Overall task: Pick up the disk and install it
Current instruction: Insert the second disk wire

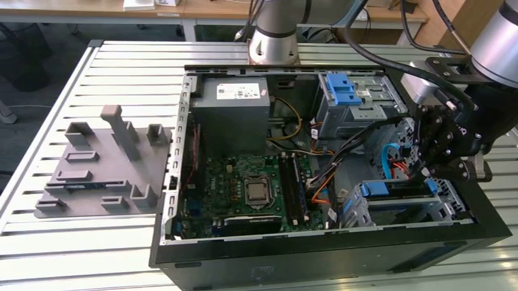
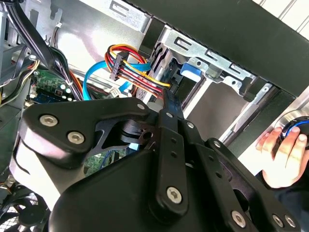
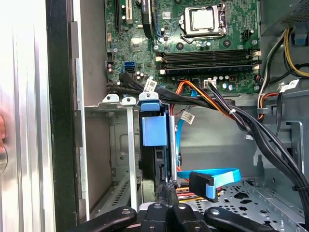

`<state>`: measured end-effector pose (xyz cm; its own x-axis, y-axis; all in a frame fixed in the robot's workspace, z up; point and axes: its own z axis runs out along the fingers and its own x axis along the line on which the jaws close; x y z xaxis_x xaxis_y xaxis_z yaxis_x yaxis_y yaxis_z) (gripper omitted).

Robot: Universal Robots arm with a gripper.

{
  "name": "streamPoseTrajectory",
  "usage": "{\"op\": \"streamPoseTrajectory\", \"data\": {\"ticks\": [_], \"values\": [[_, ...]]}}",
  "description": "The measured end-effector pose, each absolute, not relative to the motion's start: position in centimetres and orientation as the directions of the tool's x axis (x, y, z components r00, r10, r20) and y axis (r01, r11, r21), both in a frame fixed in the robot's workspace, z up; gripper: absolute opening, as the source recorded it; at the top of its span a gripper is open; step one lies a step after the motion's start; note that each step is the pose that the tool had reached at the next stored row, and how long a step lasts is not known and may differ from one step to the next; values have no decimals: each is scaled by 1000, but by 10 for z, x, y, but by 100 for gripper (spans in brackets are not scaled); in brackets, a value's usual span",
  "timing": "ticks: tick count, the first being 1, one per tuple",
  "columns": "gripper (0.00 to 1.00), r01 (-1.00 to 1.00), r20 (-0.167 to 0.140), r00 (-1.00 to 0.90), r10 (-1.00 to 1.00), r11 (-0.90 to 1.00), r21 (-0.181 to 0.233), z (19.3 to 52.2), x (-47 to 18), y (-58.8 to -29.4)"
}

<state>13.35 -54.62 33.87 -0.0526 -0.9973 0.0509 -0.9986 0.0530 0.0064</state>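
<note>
Gripper (image 1: 447, 159) above the disk (image 1: 394, 189) in its bay, lower right of the exterior view.
The disk sits edge-up just below the closed, empty fingers (image 3: 166, 205), its long axis running into the cage.

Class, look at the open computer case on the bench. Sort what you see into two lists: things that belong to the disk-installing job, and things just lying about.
Belongs to the job:
- the disk, standing in its metal bay
- the gripper, at the disk's end
- the drive bay

Just lying about:
- the grey holder block on the table
- the motherboard
- the power supply
- a hand outside the case
</note>
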Motion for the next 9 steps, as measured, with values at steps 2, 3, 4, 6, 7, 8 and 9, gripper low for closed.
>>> {"op": "streamPoseTrajectory", "data": {"ticks": [2,3,4,6,7,8,9], "values": [[11,-999,51,-53,-997,53,6,339,133,-546],[11,-999,51,-53,-997,53,6,339,132,-546],[11,-999,51,-53,-997,53,6,339,131,-546],[11,-999,51,-53,-997,53,6,339,128,-546],[11,-999,51,-53,-997,53,6,339,127,-546],[11,-999,51,-53,-997,53,6,339,126,-546],[11,-999,51,-53,-997,53,5,339,125,-546]]}}
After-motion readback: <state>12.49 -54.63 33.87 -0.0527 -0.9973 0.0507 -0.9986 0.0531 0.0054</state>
